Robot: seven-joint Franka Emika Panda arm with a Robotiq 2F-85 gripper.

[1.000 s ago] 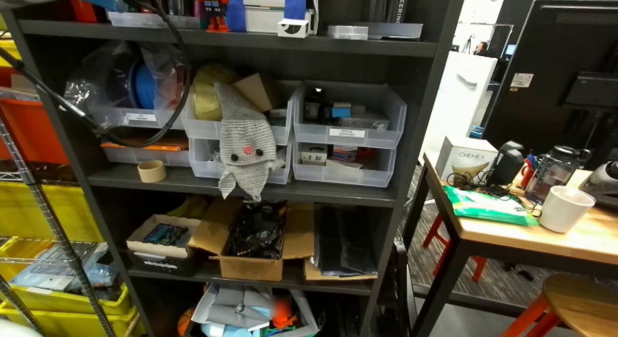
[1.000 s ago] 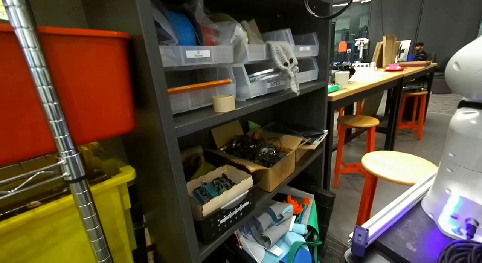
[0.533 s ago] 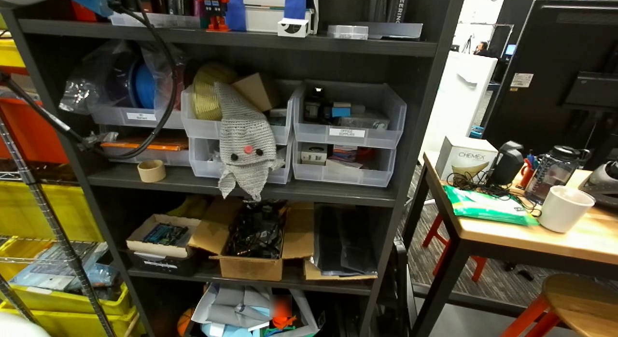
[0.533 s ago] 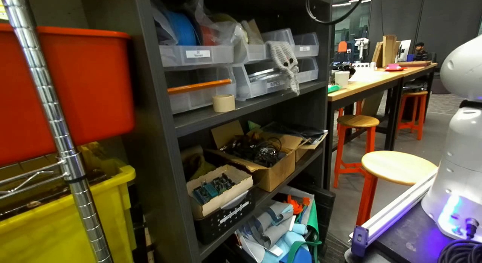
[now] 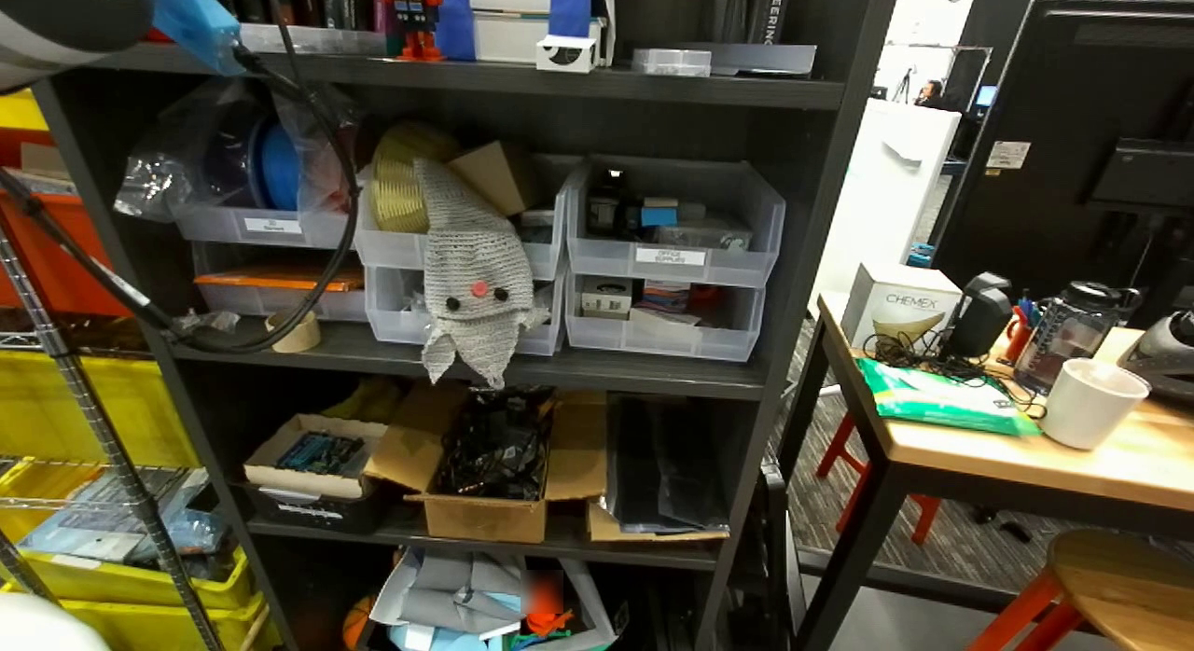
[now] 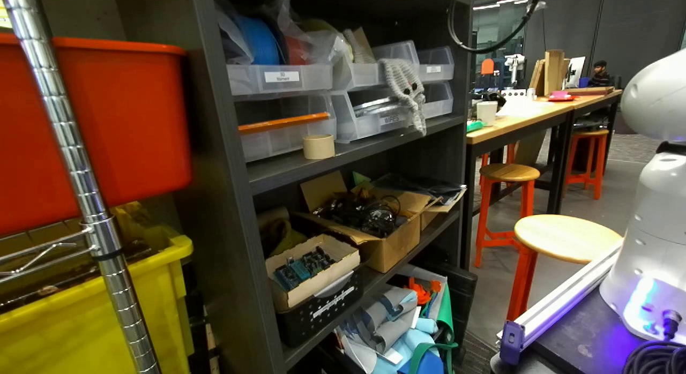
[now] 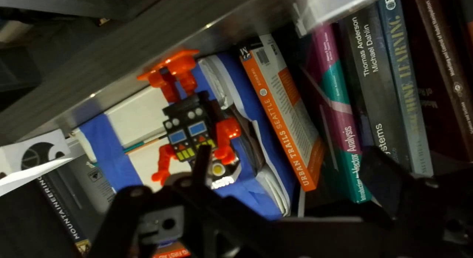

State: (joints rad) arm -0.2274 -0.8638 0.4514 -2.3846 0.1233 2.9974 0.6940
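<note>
In the wrist view my gripper (image 7: 288, 152) reaches in from the bottom, its dark fingers (image 7: 202, 165) spread wide with nothing between them. One finger overlaps a red and black toy robot (image 7: 188, 126), which appears upside down there; whether they touch I cannot tell. Behind the gap are an orange-spined book (image 7: 271, 119) and a purple and green book (image 7: 338, 99). In an exterior view the same toy robot (image 5: 413, 21) stands on the top shelf (image 5: 485, 77), and the white arm (image 5: 65, 26) with a blue part enters at the upper left. Neither exterior view shows the gripper.
A black cable loop (image 5: 350, 203) hangs before the shelves, crossing the tape roll (image 5: 303, 336). A grey knitted plush (image 5: 480, 250) drapes over clear bins (image 5: 672, 269). Below stands an open cardboard box (image 5: 485, 519) of cables. A wooden table (image 5: 979, 460) is beside the shelf.
More of the arm has come into view at the upper left of an exterior view. Its cable loop has sunk lower in both exterior views. The shelf items look unmoved.
</note>
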